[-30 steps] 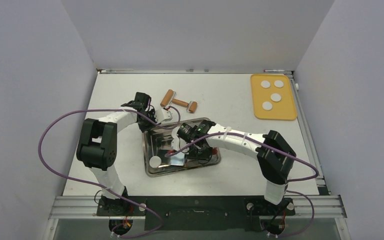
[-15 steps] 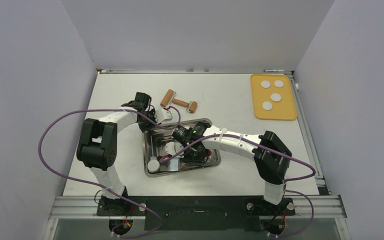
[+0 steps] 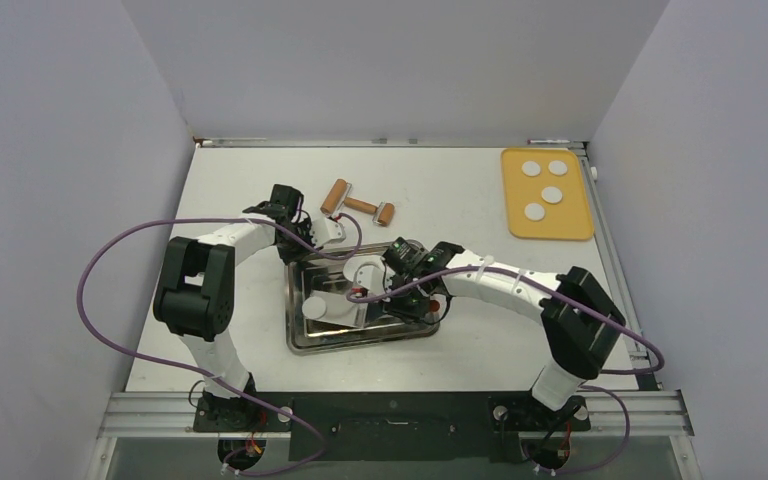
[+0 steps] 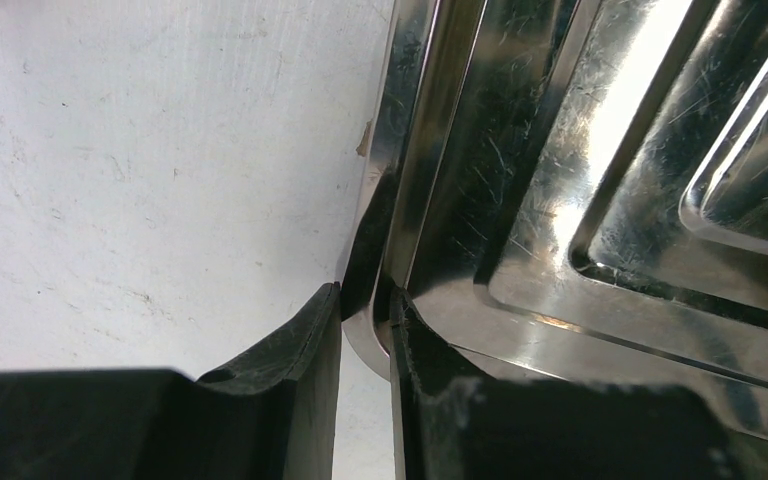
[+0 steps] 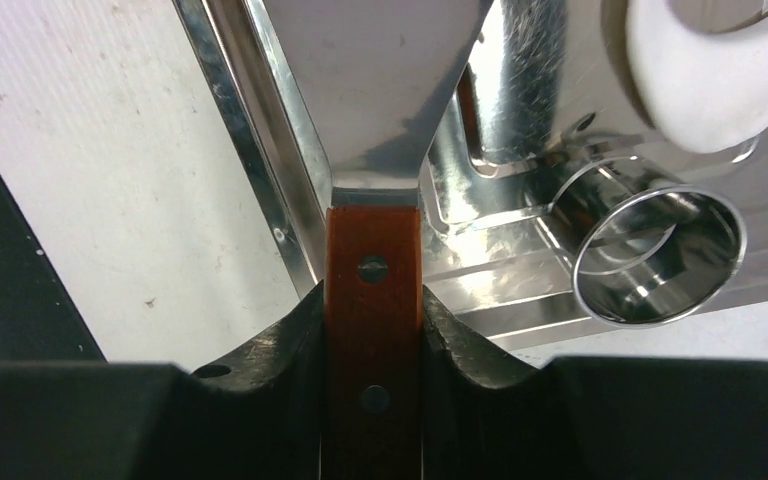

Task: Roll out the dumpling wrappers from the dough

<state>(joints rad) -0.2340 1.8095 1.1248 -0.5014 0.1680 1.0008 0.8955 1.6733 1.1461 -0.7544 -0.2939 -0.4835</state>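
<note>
Several dumpling wrappers (image 3: 552, 195), small white discs, lie on a yellow tray (image 3: 570, 225) at the far right. One more white disc (image 3: 317, 308) lies on the spatula's blade, over the left part of the steel tray (image 3: 360, 343). A larger white dough sheet with a hole (image 3: 360, 270) lies in that tray and also shows in the right wrist view (image 5: 710, 85). My left gripper (image 3: 325, 235) is shut on the steel tray's rim (image 4: 365, 325) at its far left corner. My right gripper (image 3: 395, 297) is shut on a spatula's wooden handle (image 5: 372, 300), with the blade (image 5: 380, 80) over the tray.
A wooden rolling pin (image 3: 357, 204) lies on the table just beyond the steel tray. A round metal cutter ring (image 5: 658, 255) rests by the tray's rim beside the spatula. The enclosure walls stand on three sides.
My right arm has turned a little with the spatula. The white disc on the blade has shifted slightly. The left gripper has not moved.
</note>
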